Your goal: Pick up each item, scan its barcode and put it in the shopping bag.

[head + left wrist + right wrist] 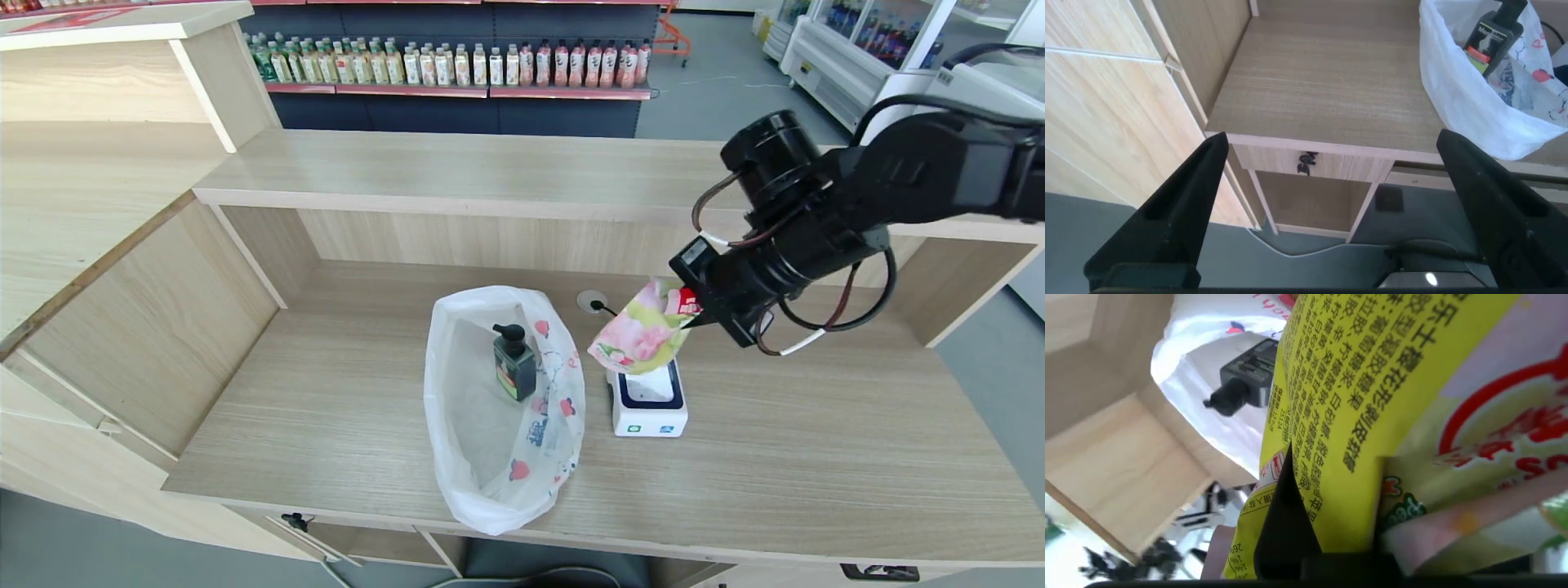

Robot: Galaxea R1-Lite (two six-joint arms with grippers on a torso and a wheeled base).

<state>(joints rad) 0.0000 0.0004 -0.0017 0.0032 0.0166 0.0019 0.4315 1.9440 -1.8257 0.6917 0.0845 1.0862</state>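
My right gripper [692, 314] is shut on a pink and green snack pouch [641, 331], holding it just above the white barcode scanner [649, 400] on the counter. In the right wrist view the pouch's yellow printed back [1372, 400] is very close. The white shopping bag [498, 408] lies open to the left of the scanner, with a dark pump bottle [514, 363] standing inside it. My left gripper [1331, 212] is open, hanging off the counter's front edge, over the floor; the bag [1478, 90] and bottle [1490, 37] lie further in on the counter.
The counter [816, 441] has free room to the right of the scanner and left of the bag. A cable port [593, 302] sits behind the scanner. A raised ledge [457, 175] runs along the back; a wooden side wall [155, 335] closes the left.
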